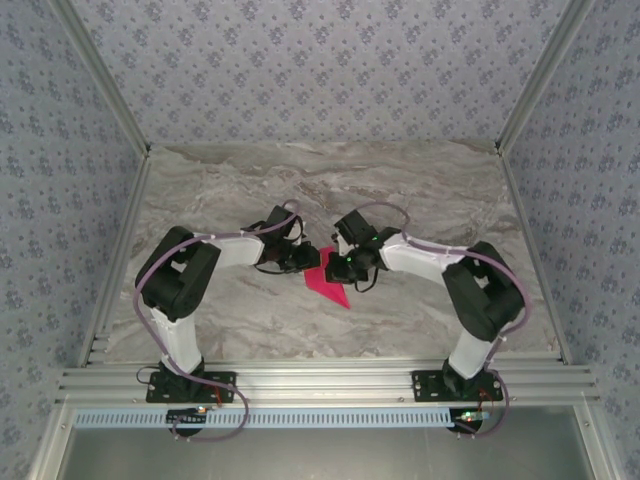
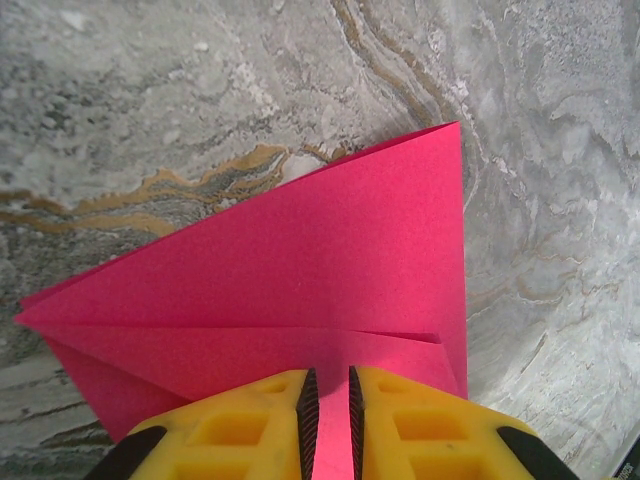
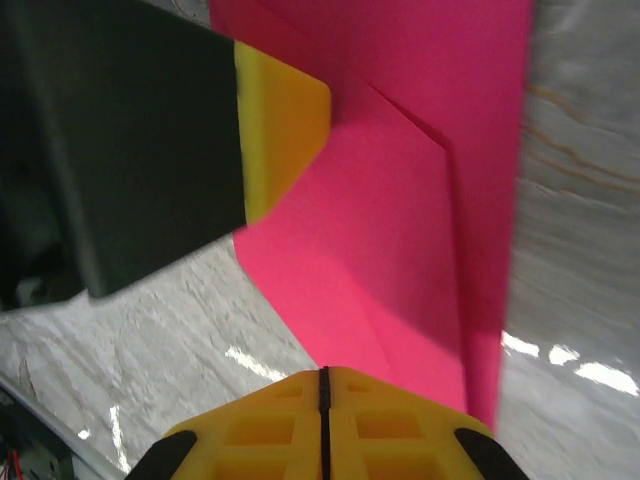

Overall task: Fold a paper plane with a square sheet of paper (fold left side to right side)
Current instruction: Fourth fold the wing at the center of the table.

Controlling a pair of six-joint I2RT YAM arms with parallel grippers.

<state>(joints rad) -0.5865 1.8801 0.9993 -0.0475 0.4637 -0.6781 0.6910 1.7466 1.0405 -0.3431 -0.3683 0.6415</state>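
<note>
Paper (image 1: 330, 283): pink, already creased into a pointed triangle, flat near table centre, long tip aimed about 5 o'clock in the top view. Left wrist view shows the paper (image 2: 300, 270) with stacked layers and a flap edge running across just above the fingers.

Left gripper (image 1: 303, 262) sits at the paper's 10 o'clock. Up close, the left gripper (image 2: 329, 385) has its jaws nearly together with pink running through the narrow slot, so it reads as not yet clamped on the paper edge. Right gripper (image 1: 335, 268) is at the paper's 1 o'clock. In its own view the right gripper (image 3: 323, 375) has its jaws fully together at the paper (image 3: 400, 200) border; can't tell whether a layer is pinched or just pressed. The right finger overlaps the paper at 1 o'clock there.

Step, my read: a mid-fold flap being set.
- Use one gripper as the anchor.
- Carry the flap with the other, low and slow.
- Line up the edges before flattening.
- Run along the crease so it stays sharp.

Risk: thin paper slides on a smooth top or buckles if both pull.

Table (image 1: 400, 190): grey-brown marble pattern, glossy, glare streaks at 4 o'clock in the right wrist view. Walls (image 1: 300, 60): blue floral wallpaper on three sides. Rail (image 1: 320, 385): aluminium, at 6 o'clock, carrying both arm bases.
</note>
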